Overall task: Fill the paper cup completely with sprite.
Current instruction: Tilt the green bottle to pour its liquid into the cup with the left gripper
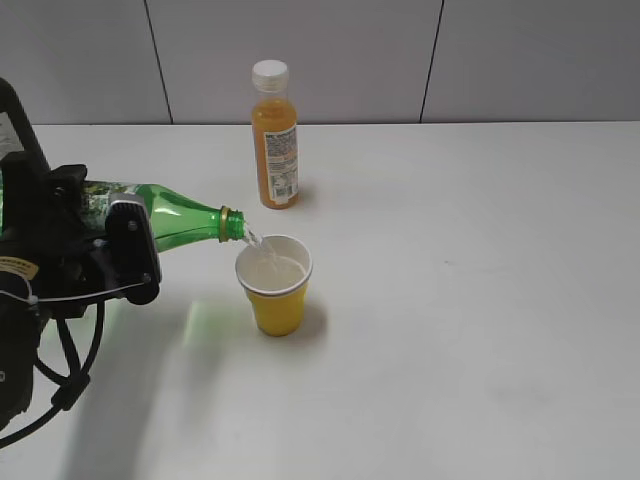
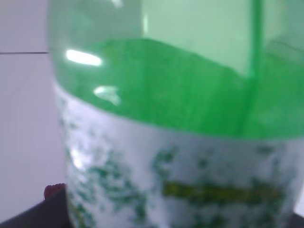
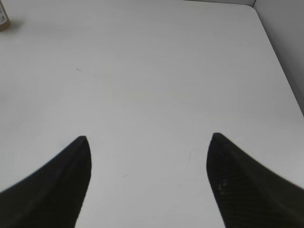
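The green sprite bottle (image 1: 180,215) lies almost level above the table, uncapped mouth pointing right. My left gripper (image 1: 120,238) is shut on its labelled body at the left edge of the exterior view. A thin clear stream of sprite (image 1: 253,238) falls from the mouth into the yellow paper cup (image 1: 276,305), which stands upright and holds clear liquid well below its white rim. The left wrist view is filled by the blurred green bottle (image 2: 180,118) and its white-green label. My right gripper (image 3: 149,137) is open over bare table and does not show in the exterior view.
An orange juice bottle (image 1: 273,135) with a white cap stands upright behind the cup, near the back wall. Its base shows at the top left corner (image 3: 4,19) of the right wrist view. The white table (image 1: 480,300) stretches right of the cup.
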